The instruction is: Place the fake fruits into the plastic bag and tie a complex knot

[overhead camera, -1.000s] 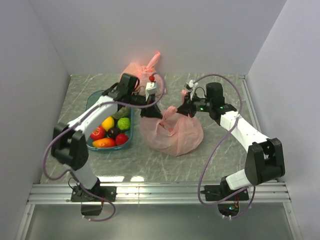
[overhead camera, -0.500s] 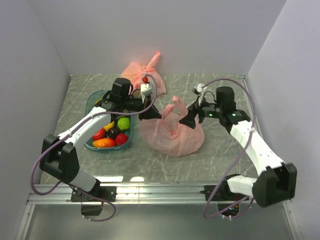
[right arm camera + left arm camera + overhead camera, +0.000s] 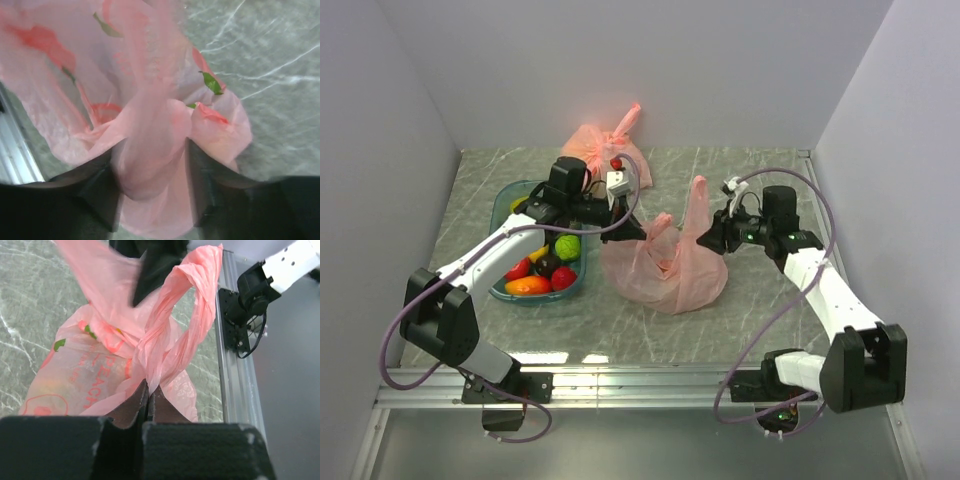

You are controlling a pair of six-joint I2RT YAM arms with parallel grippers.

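The salmon-pink plastic bag lies on the table's middle, its two handles pulled up. My left gripper is shut on the twisted base of one handle, which loops up beyond the fingertips. My right gripper is open, its fingers standing on either side of a puffy fold of the other handle, which rises upright. Several fake fruits sit in the teal tray: a green cabbage, a red apple and a mango. No knot shows.
A paler pink bag with a stiff tail sits at the back, behind the left arm. White walls close in the back and both sides. The metal rail runs along the near edge.
The right gripper let go of the bag, opened wide, drew right, and has since narrowed around the handle, which now stands further right. The left gripper hardly moved, still gripping its handle.
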